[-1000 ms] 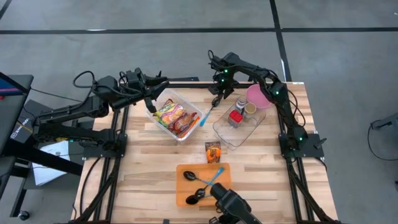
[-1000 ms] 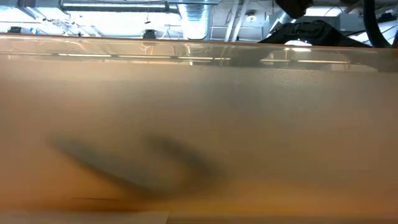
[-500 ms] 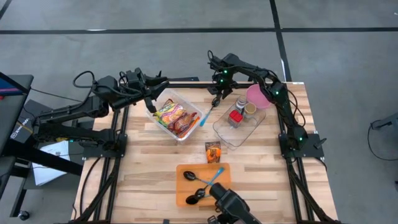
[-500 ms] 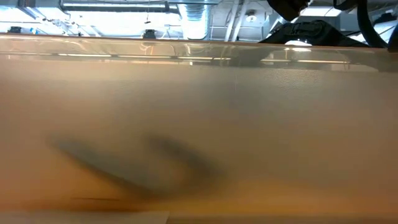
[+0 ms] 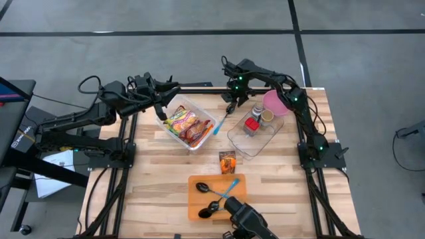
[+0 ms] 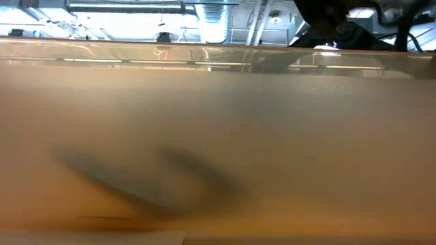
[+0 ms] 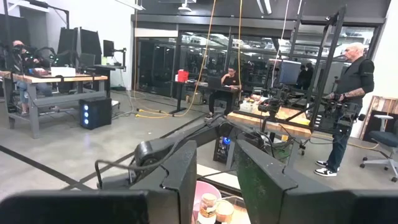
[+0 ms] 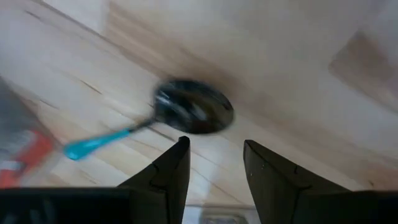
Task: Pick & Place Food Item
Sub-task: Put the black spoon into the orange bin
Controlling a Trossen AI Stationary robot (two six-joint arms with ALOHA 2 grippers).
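Colourful snack packets (image 5: 185, 124) lie in a clear bin (image 5: 174, 103) at the far left. A single orange packet (image 5: 228, 161) lies flat on the table's middle. My left gripper (image 5: 161, 113) hovers open at the bin's left rim, pointing level into the room (image 7: 216, 180), with nothing between its fingers. My right gripper (image 5: 230, 106) hangs open over the far middle of the table, pointing steeply down. Just beyond its fingers (image 8: 214, 165) lies a spoon with a dark bowl (image 8: 193, 114) and a blue handle (image 8: 93, 145); the fingers do not touch it.
A second clear tray (image 5: 255, 136) holds a red jar and a cup, with a pink bowl (image 5: 274, 101) at its far end. An orange board (image 5: 199, 207) with spoons lies at the near edge. A blurred tan surface fills the low view.
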